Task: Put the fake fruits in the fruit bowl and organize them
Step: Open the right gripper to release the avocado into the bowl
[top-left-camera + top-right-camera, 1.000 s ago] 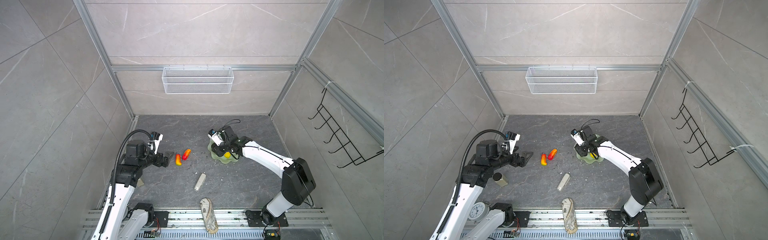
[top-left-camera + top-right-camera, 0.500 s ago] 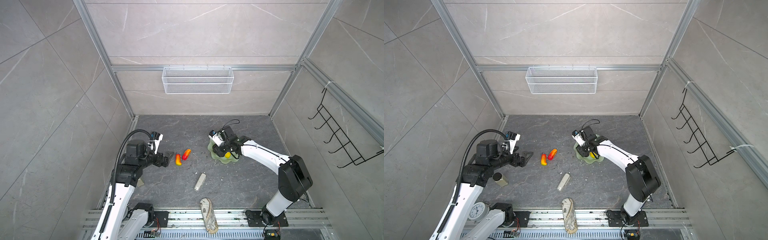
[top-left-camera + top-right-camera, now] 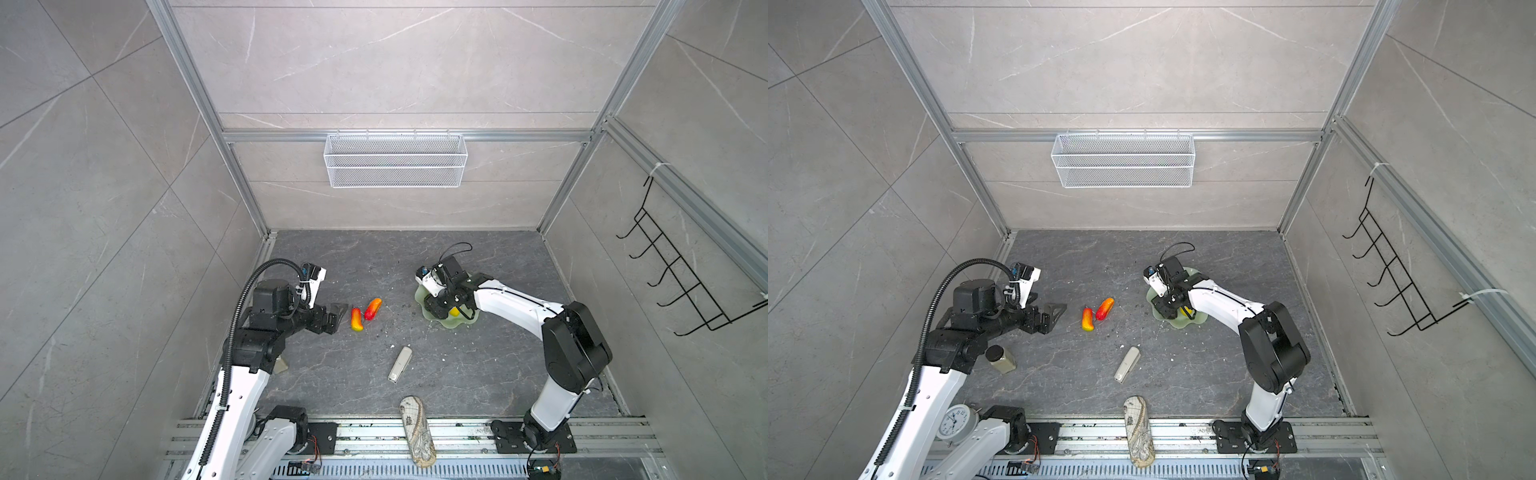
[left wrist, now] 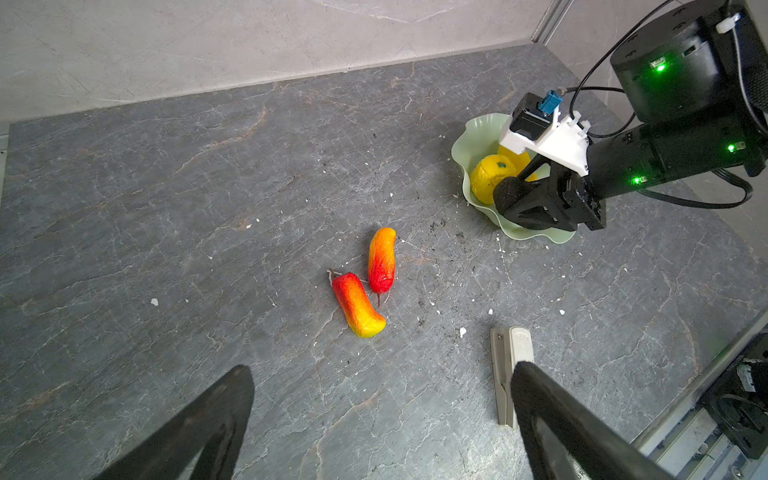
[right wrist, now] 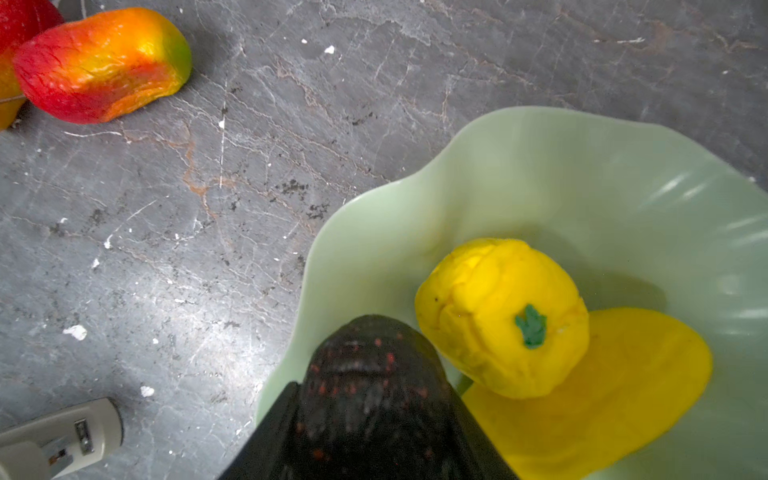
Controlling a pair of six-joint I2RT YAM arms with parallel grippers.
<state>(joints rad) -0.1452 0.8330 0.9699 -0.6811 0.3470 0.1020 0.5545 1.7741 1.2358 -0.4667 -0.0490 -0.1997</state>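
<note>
The pale green fruit bowl (image 5: 540, 137) (image 3: 448, 323) sits right of the floor's middle. A round yellow fruit with a green top (image 5: 498, 316) lies in it on a long yellow oval fruit (image 5: 615, 395). My right gripper (image 5: 374, 432) (image 3: 436, 307) is over the bowl's rim, shut on a blackish oval fruit (image 5: 370, 374) beside the round yellow one. Two red-to-yellow fruits (image 3: 356, 319) (image 3: 373, 308) lie together on the floor. My left gripper (image 4: 382, 374) (image 3: 338, 316) stands open just left of them, holding nothing.
A silver-white oblong device (image 3: 400, 364) lies on the floor near the front. A beige map-patterned case (image 3: 417, 428) rests on the front rail. A small jar (image 3: 1000, 358) and a clock (image 3: 957, 422) are by the left arm. A white mesh basket (image 3: 395, 160) hangs on the back wall.
The right arm's elbow has shifted slightly to the left while its gripper stays over the bowl with the blackish fruit. The left arm has not moved.
</note>
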